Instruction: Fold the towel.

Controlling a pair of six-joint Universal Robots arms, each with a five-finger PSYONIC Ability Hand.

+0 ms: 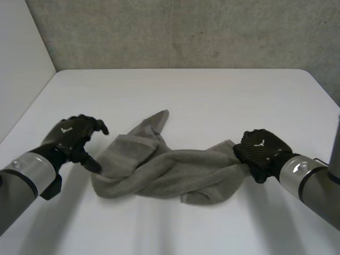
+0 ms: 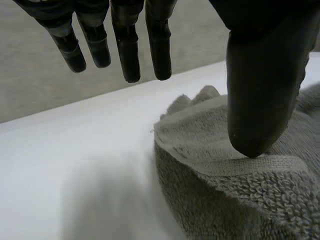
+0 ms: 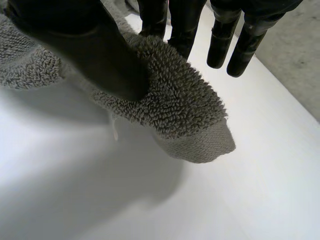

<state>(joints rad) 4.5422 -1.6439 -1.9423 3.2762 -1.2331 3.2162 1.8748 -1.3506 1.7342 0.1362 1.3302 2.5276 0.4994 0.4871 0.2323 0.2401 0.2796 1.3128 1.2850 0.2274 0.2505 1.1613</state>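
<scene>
Right hand (image 1: 260,150): pinching a corner of the crumpled grey terry towel (image 1: 159,172).
Left hand (image 1: 71,135): spread, thumb on hem; you should pinch there before stretching it flat.

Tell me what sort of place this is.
Probably a robotics lab or test room rather than a home: a plain white table against a rough grey concrete-like wall, and the robot's black left hand and right hand at a crumpled grey terry towel.
</scene>
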